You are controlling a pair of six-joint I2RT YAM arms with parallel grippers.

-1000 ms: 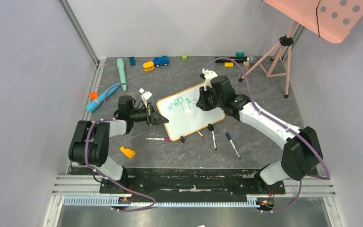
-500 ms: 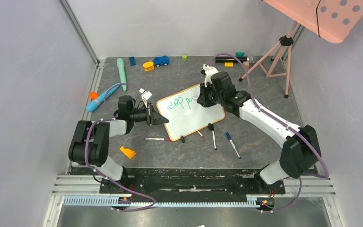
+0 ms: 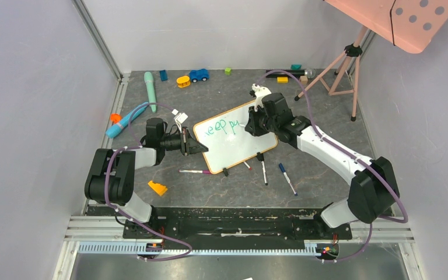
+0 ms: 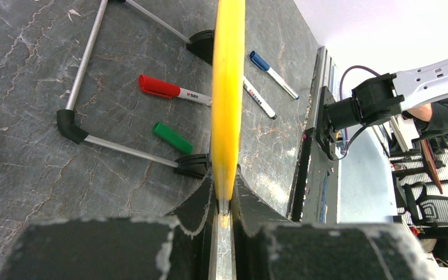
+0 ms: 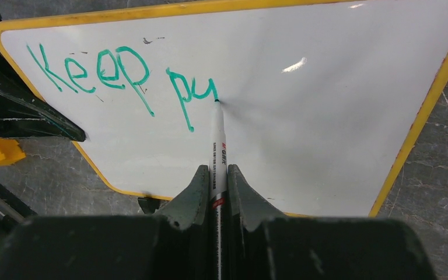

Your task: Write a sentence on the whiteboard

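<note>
Two grips noted: left claw [image 4: 224,195] clamped on the whiteboard [image 5: 315,128] edge, right claw [image 5: 216,181] on the marker [image 5: 217,143]; excess tip pressure could tilt the board and smear the sentence [image 5: 116,70].

Markers [image 3: 263,172] and the feet [image 3: 224,172] of the board [image 3: 233,149] clutter the worktop [image 3: 221,96] just in front of it; open room lies behind it, up to the toys [image 3: 198,74] and tripod [image 3: 341,67] along the far edge.

The dark marbled table [image 3: 227,195] carries a blue-capped marker [image 3: 287,178], an orange wedge [image 3: 157,188] and, far back, a blue toy car [image 3: 198,74].
</note>
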